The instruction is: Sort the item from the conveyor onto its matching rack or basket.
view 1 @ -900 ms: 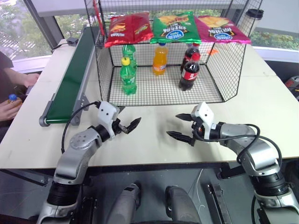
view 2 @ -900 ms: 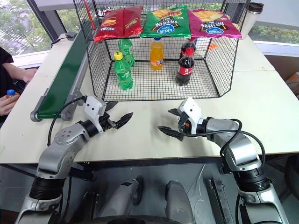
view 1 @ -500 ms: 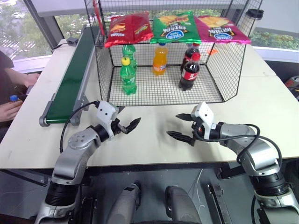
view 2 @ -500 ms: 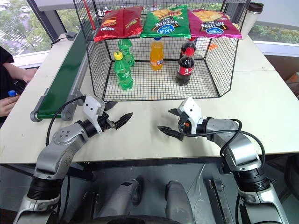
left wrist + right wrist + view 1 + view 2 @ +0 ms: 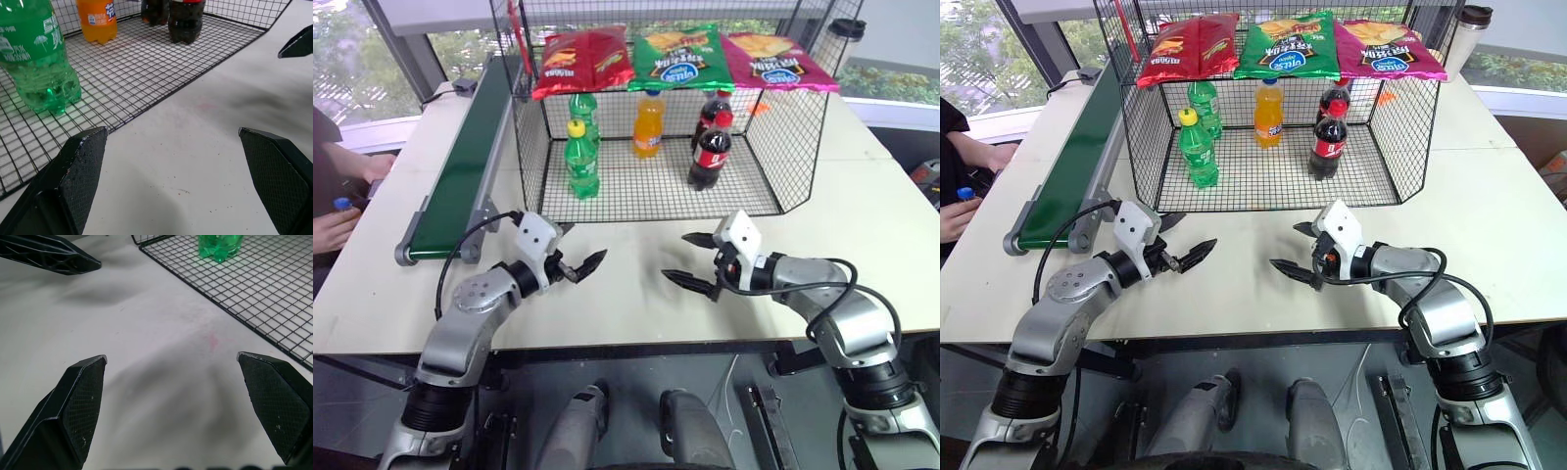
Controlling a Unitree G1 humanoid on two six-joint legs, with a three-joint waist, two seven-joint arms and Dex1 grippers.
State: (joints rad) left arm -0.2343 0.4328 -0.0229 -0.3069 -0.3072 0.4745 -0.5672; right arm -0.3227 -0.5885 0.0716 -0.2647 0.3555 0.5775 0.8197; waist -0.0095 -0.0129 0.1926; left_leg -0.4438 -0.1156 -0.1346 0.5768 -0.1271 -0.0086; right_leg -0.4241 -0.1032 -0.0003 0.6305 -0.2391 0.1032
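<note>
At the counter's far left edge, the orange soda bottle (image 5: 342,206), only its blue cap visible, sat in a person's hand (image 5: 331,230), off the green conveyor (image 5: 460,171). I held my left hand (image 5: 576,261) and right hand (image 5: 697,262) wide open and empty above the counter (image 5: 636,294), before the black wire cage (image 5: 666,186).

A pale surface (image 5: 862,220) spans the room — matte and lightly scuffed. Behind it run windows (image 5: 342,59) with dark frames, daylight and green trees showing through. Below the near edge lies a grey floor (image 5: 636,377).
</note>
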